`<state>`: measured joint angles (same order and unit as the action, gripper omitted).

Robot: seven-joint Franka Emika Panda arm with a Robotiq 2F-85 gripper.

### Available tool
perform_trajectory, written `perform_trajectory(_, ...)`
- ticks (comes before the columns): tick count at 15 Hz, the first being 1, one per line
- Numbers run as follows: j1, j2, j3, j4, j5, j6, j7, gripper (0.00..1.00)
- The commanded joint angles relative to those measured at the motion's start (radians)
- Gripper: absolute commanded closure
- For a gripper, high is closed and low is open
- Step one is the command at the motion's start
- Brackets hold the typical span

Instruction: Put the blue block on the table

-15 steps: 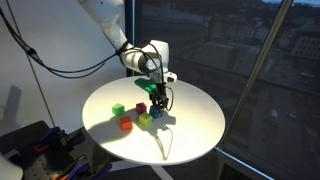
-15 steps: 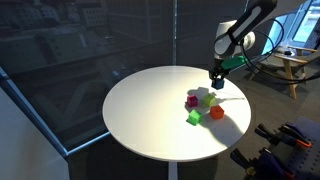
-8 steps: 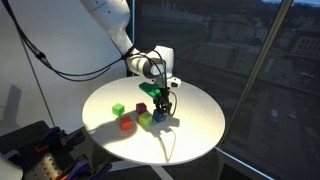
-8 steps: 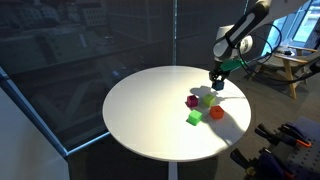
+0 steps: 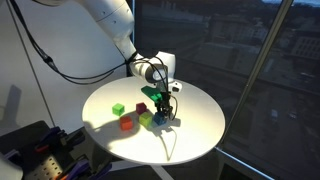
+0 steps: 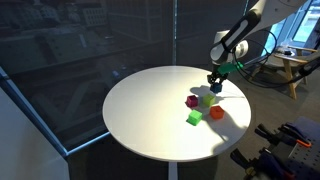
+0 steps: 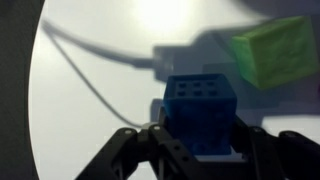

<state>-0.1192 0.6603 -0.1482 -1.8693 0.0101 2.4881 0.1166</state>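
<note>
While wrist view looks down, gripper (image 7: 200, 148) jaws clamped on blue block (image 7: 200, 105), fingers against two opposite sides. Block is cube, no long axis; dotted face toward camera. Block low over table (image 7: 80, 90), near its middle; contact cannot tell. Lime cube (image 7: 272, 50) just beyond, apart. Farther, in exterior view: magenta cube (image 5: 142, 108), red cube (image 5: 126, 124), green cube (image 5: 118, 109).

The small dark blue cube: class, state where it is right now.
Wrist view: the small dark blue cube is centre frame, gripped by the tool, with a light green cube upper right.
</note>
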Motion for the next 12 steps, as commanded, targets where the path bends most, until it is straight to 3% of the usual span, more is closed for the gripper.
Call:
perform_trajectory(1, -0.007, 0.032, 0.005, 0.047, 0.012, -0.007, 0.01, 0.69)
perform_trajectory(2, -0.006, 0.036, 0.005, 0.051, 0.01, -0.007, 0.009, 0.69)
perform_trajectory(3, -0.006, 0.036, 0.006, 0.051, 0.011, -0.007, 0.007, 0.19)
perform_trajectory(4, -0.006, 0.037, 0.007, 0.052, 0.011, -0.006, 0.006, 0.18)
perform_trajectory(7, -0.005, 0.036, 0.008, 0.054, 0.011, -0.006, 0.006, 0.01)
perform_trajectory(12, -0.001, 0.021, 0.015, 0.046, 0.012, -0.023, 0.001, 0.0)
